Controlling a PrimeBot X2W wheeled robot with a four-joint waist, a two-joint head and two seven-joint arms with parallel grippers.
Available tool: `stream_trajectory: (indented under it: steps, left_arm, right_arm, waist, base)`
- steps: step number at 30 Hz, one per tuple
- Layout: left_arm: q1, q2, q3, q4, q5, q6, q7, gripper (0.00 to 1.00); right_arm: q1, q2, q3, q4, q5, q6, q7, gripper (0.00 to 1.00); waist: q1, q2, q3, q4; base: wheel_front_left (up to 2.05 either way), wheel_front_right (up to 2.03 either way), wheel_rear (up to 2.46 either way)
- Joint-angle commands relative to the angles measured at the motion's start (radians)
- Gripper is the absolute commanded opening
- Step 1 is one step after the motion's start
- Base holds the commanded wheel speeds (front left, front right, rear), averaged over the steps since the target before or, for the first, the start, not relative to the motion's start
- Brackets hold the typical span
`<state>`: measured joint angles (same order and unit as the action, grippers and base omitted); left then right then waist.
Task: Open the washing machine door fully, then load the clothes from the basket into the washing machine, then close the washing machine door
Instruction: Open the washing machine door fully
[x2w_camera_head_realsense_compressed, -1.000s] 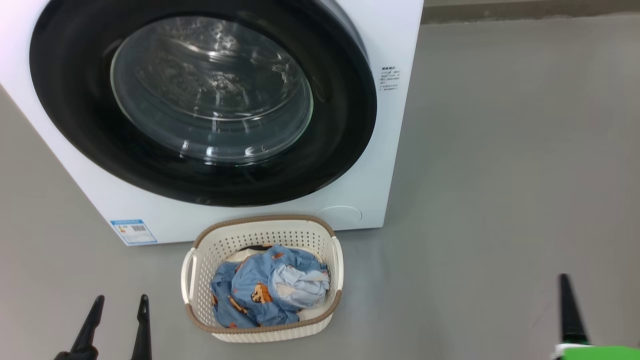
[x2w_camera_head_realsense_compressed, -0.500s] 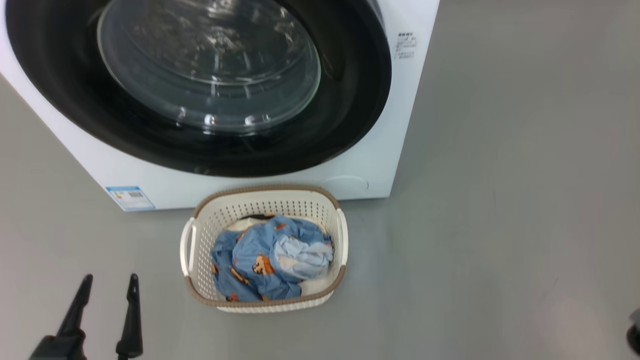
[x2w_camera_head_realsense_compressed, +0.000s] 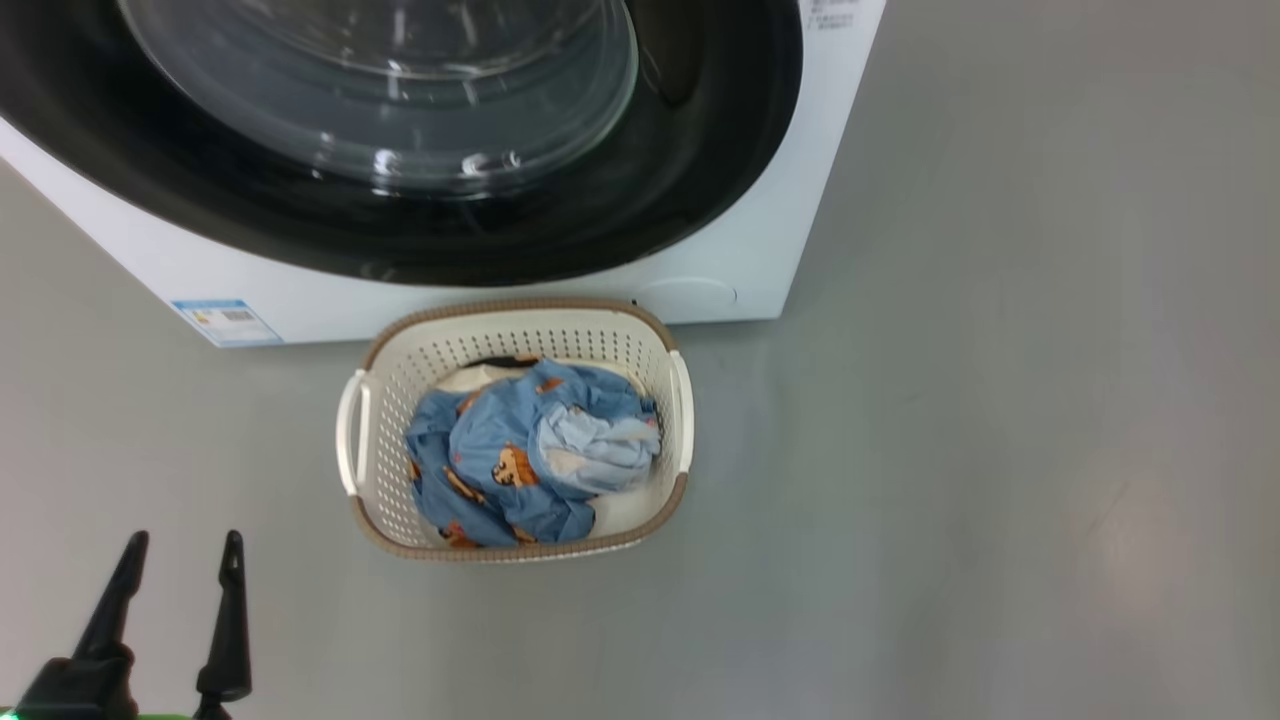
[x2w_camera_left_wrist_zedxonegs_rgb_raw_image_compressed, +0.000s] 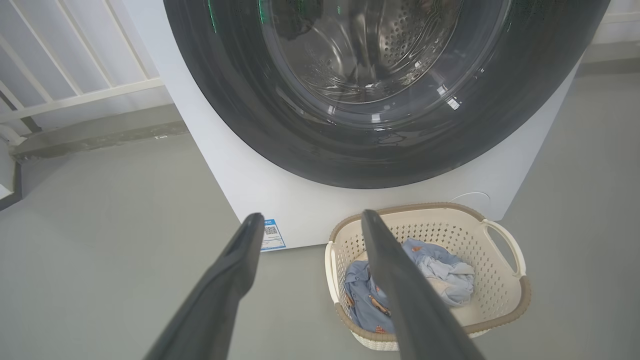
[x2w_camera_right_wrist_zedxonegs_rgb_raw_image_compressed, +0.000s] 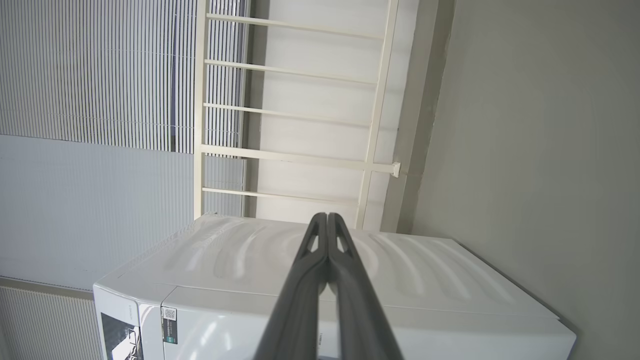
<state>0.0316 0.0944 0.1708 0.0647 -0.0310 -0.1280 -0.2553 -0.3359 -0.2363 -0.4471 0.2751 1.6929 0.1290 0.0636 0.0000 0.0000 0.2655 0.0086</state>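
The white washing machine (x2w_camera_head_realsense_compressed: 760, 250) stands at the top of the head view, with its glossy black door (x2w_camera_head_realsense_compressed: 640, 210) lying flat against its front. Just before it on the floor sits the cream basket (x2w_camera_head_realsense_compressed: 362, 440), holding the blue bear-print clothes (x2w_camera_head_realsense_compressed: 510, 460). My left gripper (x2w_camera_head_realsense_compressed: 183, 545) hovers open and empty at the lower left, left of the basket. In its wrist view the fingers (x2w_camera_left_wrist_zedxonegs_rgb_raw_image_compressed: 312, 220) frame the machine's lower front and bare floor. My right gripper (x2w_camera_right_wrist_zedxonegs_rgb_raw_image_compressed: 326, 218) is shut and empty, pointing past the machine's white casing (x2w_camera_right_wrist_zedxonegs_rgb_raw_image_compressed: 425, 285).
Bare grey floor (x2w_camera_head_realsense_compressed: 1000, 420) spreads right of the basket and machine. A blue label (x2w_camera_head_realsense_compressed: 225, 320) marks the machine's lower left corner. A white railing (x2w_camera_left_wrist_zedxonegs_rgb_raw_image_compressed: 75, 95) and a grey kerb run behind the machine; in the right wrist view the railing (x2w_camera_right_wrist_zedxonegs_rgb_raw_image_compressed: 300, 155) appears turned sideways.
The head camera has tipped downward, so machine and basket sit higher in the picture. The right finger at the lower right edge has left the frame. The left gripper stays open.
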Motion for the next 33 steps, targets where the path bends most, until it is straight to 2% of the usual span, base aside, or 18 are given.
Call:
stream_trajectory:
  steps: [1, 14, 33]
  left_arm:
    - [-0.023, 0.028, 0.04, -0.024, -0.009, 0.0, -0.006, 1.0]
    - [-0.014, 0.035, 0.068, -0.034, -0.022, -0.002, -0.006, 1.0]
    - [-0.033, 0.04, 0.061, -0.04, -0.039, -0.003, -0.006, 1.0]
  right_arm:
    - [-0.029, -0.032, 0.011, -0.025, 0.0, 0.002, 0.018, 0.0]
    - [-0.242, -0.046, 0.01, 0.007, -0.045, 0.002, 0.116, 0.0]
    - [-0.544, -0.068, 0.122, 0.031, -0.054, 0.002, 0.365, 0.0]
  waist:
    - [0.0, 0.0, 0.031, -0.008]
    - [0.0, 0.0, 0.116, 0.026]
    - [0.0, 0.0, 0.258, 0.098]
  base:
    - [0.0, 0.0, 0.0]
    - [0.0, 0.0, 0.0]
    - [0.0, 0.0, 0.0]
